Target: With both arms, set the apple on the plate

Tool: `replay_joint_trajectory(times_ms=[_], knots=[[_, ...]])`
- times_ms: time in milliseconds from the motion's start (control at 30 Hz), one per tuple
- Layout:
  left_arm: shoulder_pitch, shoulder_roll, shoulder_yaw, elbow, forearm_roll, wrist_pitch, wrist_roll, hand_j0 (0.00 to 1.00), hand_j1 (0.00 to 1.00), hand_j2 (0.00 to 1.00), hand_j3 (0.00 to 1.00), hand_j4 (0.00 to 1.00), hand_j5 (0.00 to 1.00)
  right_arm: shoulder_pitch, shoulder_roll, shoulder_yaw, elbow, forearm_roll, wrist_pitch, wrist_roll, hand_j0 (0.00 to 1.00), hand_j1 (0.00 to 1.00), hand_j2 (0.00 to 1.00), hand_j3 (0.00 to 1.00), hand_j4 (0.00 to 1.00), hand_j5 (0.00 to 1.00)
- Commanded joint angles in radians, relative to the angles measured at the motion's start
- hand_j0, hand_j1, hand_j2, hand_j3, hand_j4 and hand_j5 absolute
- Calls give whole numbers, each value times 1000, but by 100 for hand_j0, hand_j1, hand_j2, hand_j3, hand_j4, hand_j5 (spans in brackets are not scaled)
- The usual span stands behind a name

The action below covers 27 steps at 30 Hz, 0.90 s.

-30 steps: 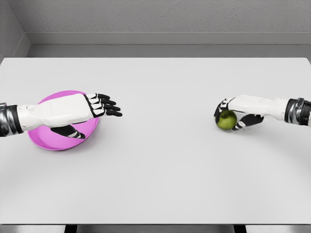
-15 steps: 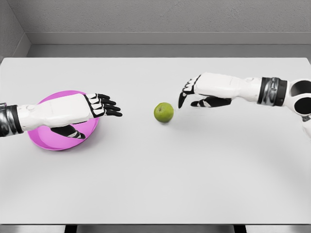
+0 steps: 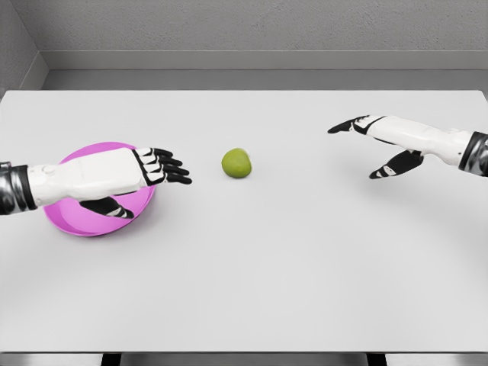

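Green apple [image 3: 236, 163] sits loose on the white desk [image 3: 252, 267], just beside the left robot hand's fingertips [image 3: 180, 172], well apart from the right. Left robot hand [image 3: 141, 179] hovers over the pink plate [image 3: 65, 217], fingers extended, holding nothing. Right robot hand [image 3: 375, 145] is spread flat, empty. Only the head view to go on. Apple looks light, rigid, smooth and round, so likely to roll if nudged. Best grip: wrap fingers around its widest part, thumb opposing.

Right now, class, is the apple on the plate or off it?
Off. The apple sits on the table, apart from the plate, just past the left hand.
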Motion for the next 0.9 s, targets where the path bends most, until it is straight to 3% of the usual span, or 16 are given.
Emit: replay_joint_trajectory(times_ms=[0, 100, 167, 233, 300, 333, 400, 433, 567, 633, 733, 867], knots=[[0, -3, 0, 0, 8, 2, -6, 100, 100, 100, 100, 100, 100, 0, -2, -2, 2, -8, 3, 0, 100, 100, 100, 100, 100, 100], [-3, -12, -5, 3, 6, 2, -7, 100, 100, 100, 100, 100, 100, 0, -2, -2, 2, -8, 3, 0, 100, 100, 100, 100, 100, 100], [-60, -39, -46, 40, 6, 2, -6, 100, 100, 100, 100, 100, 100, 0, -2, -2, 2, -8, 3, 0, 100, 100, 100, 100, 100, 100], [-144, -164, -54, 141, 3, 2, -24, 100, 100, 100, 100, 100, 100, 0, -2, -2, 2, -8, 3, 0, 100, 100, 100, 100, 100, 100], [-150, -291, -13, 233, 0, 2, -30, 100, 100, 100, 100, 100, 100, 0, 0, -2, 2, -8, 3, 0, 100, 100, 100, 100, 100, 100], [-156, -317, -7, 233, -51, 2, -38, 100, 100, 100, 100, 100, 100, 0, 0, -2, 2, -8, 3, 0, 100, 100, 100, 100, 100, 100], [-218, -398, -19, 233, -229, 2, -59, 100, 100, 100, 100, 100, 100, 0, 0, 0, 2, -8, 3, 0, 100, 100, 100, 100, 100, 100], [-236, -414, -39, 235, -278, 2, -78, 100, 100, 100, 100, 100, 100, 0, 1, -2, 2, -8, 3, 0, 100, 100, 100, 100, 100, 100], [-258, -432, -60, 298, -318, 2, -121, 100, 100, 100, 100, 100, 100, -2, 1, 0, 2, -6, 3, 0, 100, 100, 100, 100, 100, 100], [-256, -434, -51, 305, -313, 2, -108, 100, 100, 100, 100, 100, 100, -2, 1, 0, 2, -6, 3, 0, 100, 100, 100, 100, 100, 100], [-279, -503, -60, 423, -319, 2, -119, 100, 100, 100, 100, 100, 100, -2, 1, 0, 2, -6, 3, 0, 100, 100, 100, 100, 100, 100], [-295, -555, -79, 468, -324, 2, -119, 100, 100, 100, 100, 100, 100, -2, 3, 0, 2, -5, 3, 0, 100, 100, 100, 100, 100, 100]])
